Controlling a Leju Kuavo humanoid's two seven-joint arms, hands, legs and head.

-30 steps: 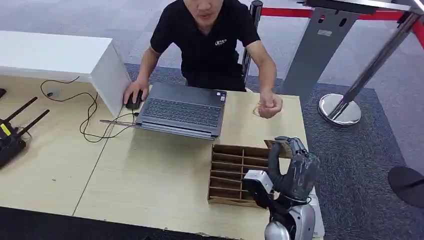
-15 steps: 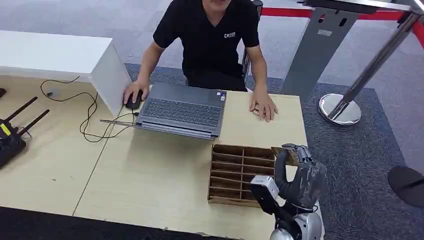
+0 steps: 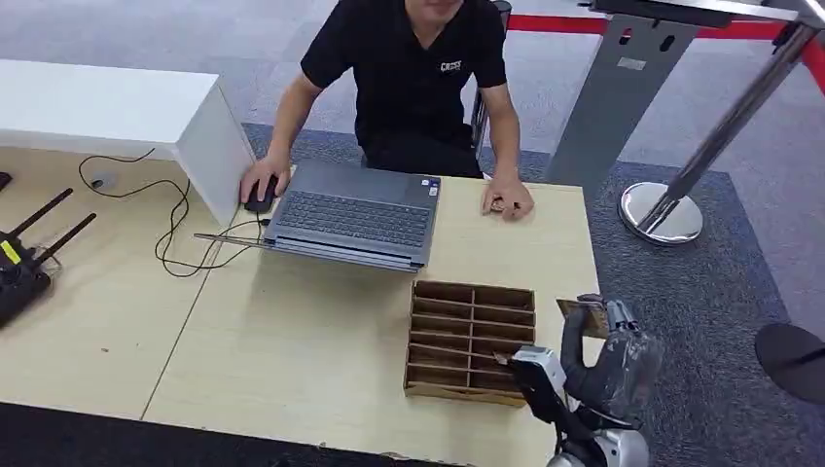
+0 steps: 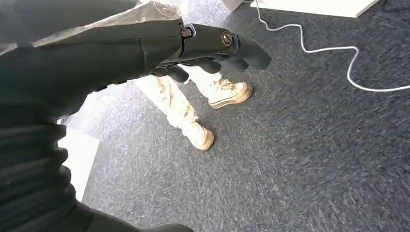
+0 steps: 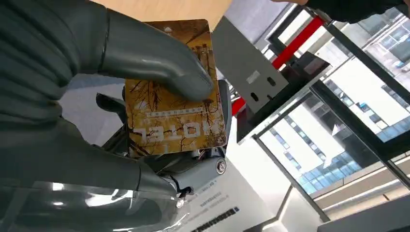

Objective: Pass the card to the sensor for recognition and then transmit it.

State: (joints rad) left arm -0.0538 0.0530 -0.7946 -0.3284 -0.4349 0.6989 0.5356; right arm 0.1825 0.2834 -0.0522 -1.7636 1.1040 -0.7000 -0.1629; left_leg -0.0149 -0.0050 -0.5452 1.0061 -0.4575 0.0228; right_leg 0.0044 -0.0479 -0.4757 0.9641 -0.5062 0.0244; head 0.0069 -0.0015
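At the near right corner of the light wooden table, the robot's right hand is raised just beside the right side of a brown compartmented card rack, over the table's edge and the grey carpet. It holds a golden-brown hotel key card at its fingertips. In the right wrist view the thick grey thumb presses on the printed face of the card, pinning it against the darker fingers behind it, so the hand is clamped on the card. The card carries pale lettering and a leaf-like pattern.

The left hand hangs over grey carpet, its dark fingers stretched out and slightly curled, with nothing between them. A person's pale shoes and a white cable lie on the carpet beyond it.

Across the table sits a person in a black T-shirt. One of their hands rests on a black mouse, the other lies on the tabletop to the right of an open grey laptop. A white box stands at the far left, with black cables trailing beside it, and a black device with antennas lies at the left edge. A chrome barrier post stands on the carpet to the right.
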